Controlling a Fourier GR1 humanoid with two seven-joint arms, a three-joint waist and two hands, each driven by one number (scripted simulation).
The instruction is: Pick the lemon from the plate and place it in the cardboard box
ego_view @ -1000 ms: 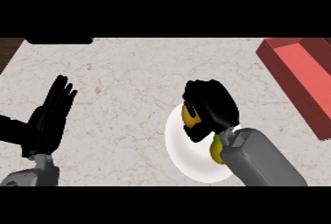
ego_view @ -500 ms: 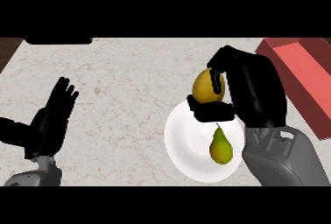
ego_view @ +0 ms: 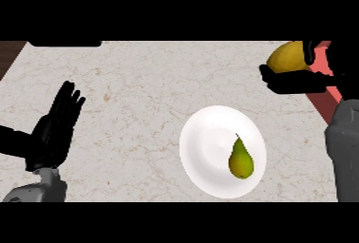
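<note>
My right hand (ego_view: pixel 303 80) is at the upper right, fingers and thumb curled round the yellow lemon (ego_view: pixel 285 58), which it holds above the counter. Behind that hand lies the cardboard box (ego_view: pixel 325 97), showing as a reddish strip along the right edge and mostly hidden by the hand and forearm. The white plate (ego_view: pixel 210 142) sits on the counter right of centre, below and left of the lemon. My left hand (ego_view: pixel 57 126) rests open at the left edge, fingers up.
A green pear (ego_view: pixel 240 160) lies on the plate's right half. The marble counter (ego_view: pixel 147 85) stretches between the two hands. A strip of dark wood (ego_view: pixel 10 54) shows at the upper left corner.
My right hand has carried the lemon up and to the right, off the plate and toward the box. The pear now shows fully. The left hand has stayed put.
</note>
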